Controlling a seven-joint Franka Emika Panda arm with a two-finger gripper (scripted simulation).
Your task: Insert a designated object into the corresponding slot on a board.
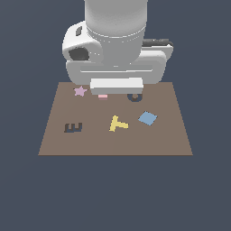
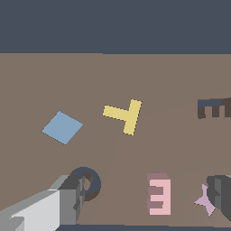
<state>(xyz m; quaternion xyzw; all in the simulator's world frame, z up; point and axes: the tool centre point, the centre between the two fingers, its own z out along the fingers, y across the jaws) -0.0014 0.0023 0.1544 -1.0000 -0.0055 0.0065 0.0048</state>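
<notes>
The gripper point(image 2: 149, 203) hangs low over the far side of the brown board point(image 1: 171, 135), fingers point(image 2: 67, 203) spread wide and holding nothing. The light-pink E-shaped piece point(image 2: 159, 196) lies flat on the board between the two fingers, touching neither. The mauve star point(image 2: 205, 201) sits just beside one finger, the dark ring point(image 2: 90, 180) beside the other. The dark E slot point(image 1: 73, 127) lies well apart from the fingers, beyond the yellow T point(image 1: 118, 123) and blue square point(image 1: 147, 118).

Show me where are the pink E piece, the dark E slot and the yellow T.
pink E piece point(image 2: 159, 196), wrist view, its middle.
dark E slot point(image 1: 73, 127), exterior view, its centre.
yellow T point(image 1: 118, 123), exterior view, its stem.
</notes>
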